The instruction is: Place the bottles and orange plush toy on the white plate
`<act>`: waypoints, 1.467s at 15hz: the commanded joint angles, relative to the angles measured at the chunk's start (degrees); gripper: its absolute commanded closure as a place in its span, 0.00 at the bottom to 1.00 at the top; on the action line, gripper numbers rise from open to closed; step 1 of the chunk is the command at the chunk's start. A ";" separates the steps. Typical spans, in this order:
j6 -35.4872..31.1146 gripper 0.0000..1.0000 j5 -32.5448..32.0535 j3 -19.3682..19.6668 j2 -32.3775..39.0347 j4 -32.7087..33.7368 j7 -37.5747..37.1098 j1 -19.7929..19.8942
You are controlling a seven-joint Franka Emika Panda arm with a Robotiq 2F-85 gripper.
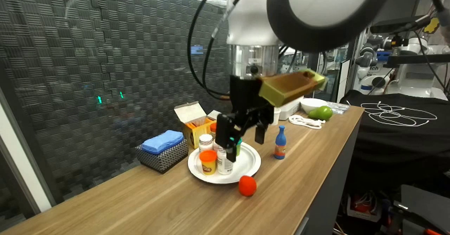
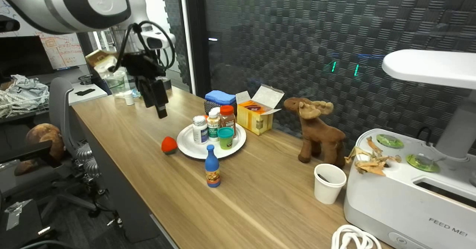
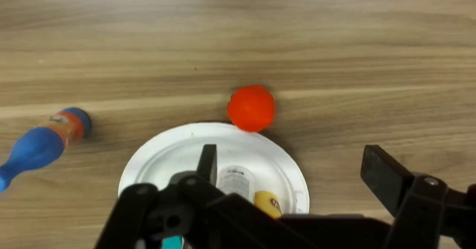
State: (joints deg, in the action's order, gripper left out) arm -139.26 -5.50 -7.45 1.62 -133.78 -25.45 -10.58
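The claw (image 3: pixel 289 163) hung empty above the work, jaws spread wide, nothing pinched. The orange plush toy (image 3: pixel 251 108) sat on the surface (image 3: pixel 353 63), near the centre of the wrist frame, beside the upper rim of the white plate (image 3: pixel 167 152); both exterior views put it off the plate, though the steep wrist angle left contact with the rim uncertain. In an exterior view, a cluster of bottles (image 2: pixel 213 128) stood upright on the plate, mid-frame, with a teal-lidded tub (image 2: pixel 225 139) beside them. A blue bottle (image 2: pixel 212 167) stood upright on the surface, lower centre of that frame, near the plate but off it. Step in hand, by judgement: most bottles loaded, claw free for the next item, probably the toy, as it lay nearer the jaws than the blue bottle. The next move, as reckoned, called for a slight shift toward the top left of the wrist frame, then a descent with a jaw either side of the toy, neither catching the rim. A light squeeze looked sufficient for something apparently soft. The bare area at the plate's upper left in the wrist frame offered room to set it down.
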 commanded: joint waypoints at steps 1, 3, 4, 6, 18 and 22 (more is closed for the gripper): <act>-6.57 0.00 -2.12 -0.53 -3.84 -9.86 -5.06 0.16; -8.85 0.00 -2.88 -0.52 -3.86 -12.51 -7.02 0.27; -11.19 0.00 -2.71 -0.53 -3.09 -13.22 -6.66 0.35; -16.07 0.00 -3.52 -0.31 -0.99 -13.72 -7.47 0.57; -29.22 0.00 -18.23 7.16 13.50 -7.67 -21.96 -1.64; -30.75 0.00 -19.21 8.11 14.92 -6.20 -23.51 -3.26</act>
State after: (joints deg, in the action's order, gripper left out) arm -168.11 -22.55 -0.87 15.30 -141.65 -46.14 -11.79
